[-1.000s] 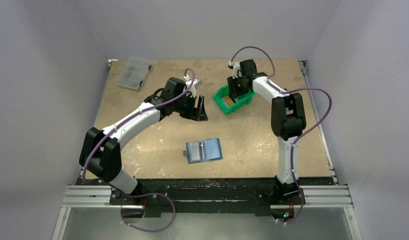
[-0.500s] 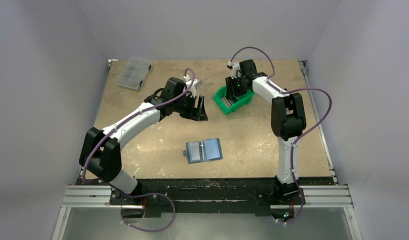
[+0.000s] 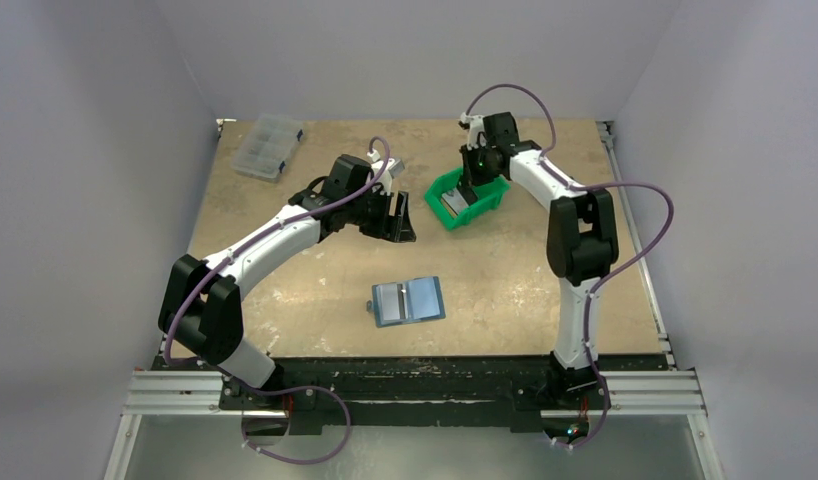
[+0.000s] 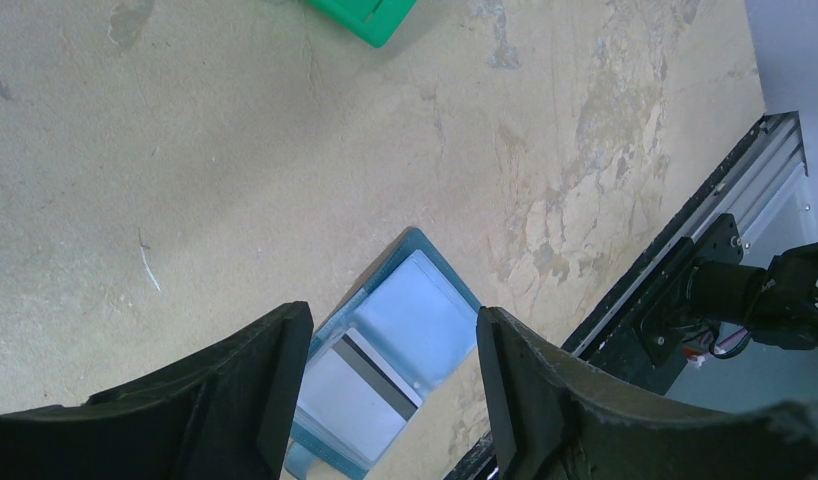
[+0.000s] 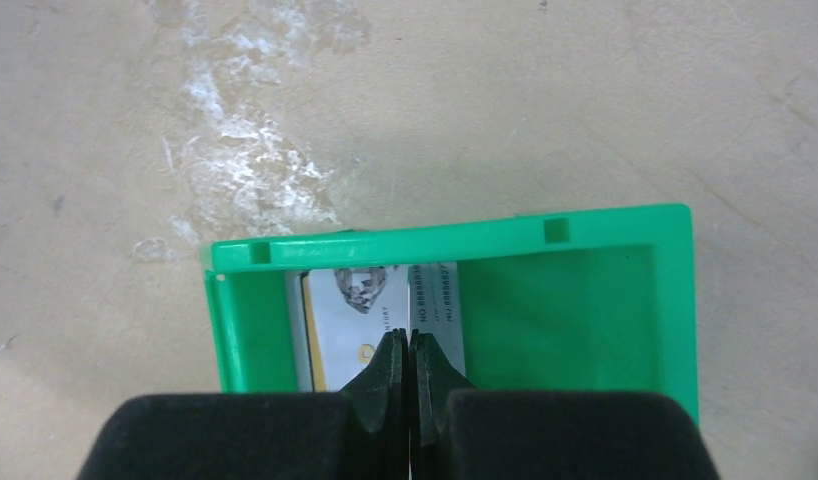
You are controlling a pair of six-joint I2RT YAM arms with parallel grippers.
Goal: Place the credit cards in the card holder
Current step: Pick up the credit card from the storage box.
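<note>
The card holder (image 3: 408,301) lies open on the table, teal with grey-blue pockets. One credit card (image 4: 357,388) with a dark stripe sits in its pocket. My left gripper (image 4: 393,322) hangs open above the table, and the card holder (image 4: 415,320) shows between its fingers far below. My right gripper (image 5: 407,345) reaches into the green bin (image 5: 445,243), shut on a credit card (image 5: 410,300) that shows edge-on as a thin pale line. More credit cards (image 5: 350,320) lie flat on the bin floor under it.
The green bin (image 3: 468,197) stands at the back right of the table. A clear compartment box (image 3: 268,147) sits at the back left. The metal rail (image 3: 415,390) runs along the near edge.
My right gripper has closed from partly open and its wrist has lifted a little over the bin. The left arm and the card holder have not moved.
</note>
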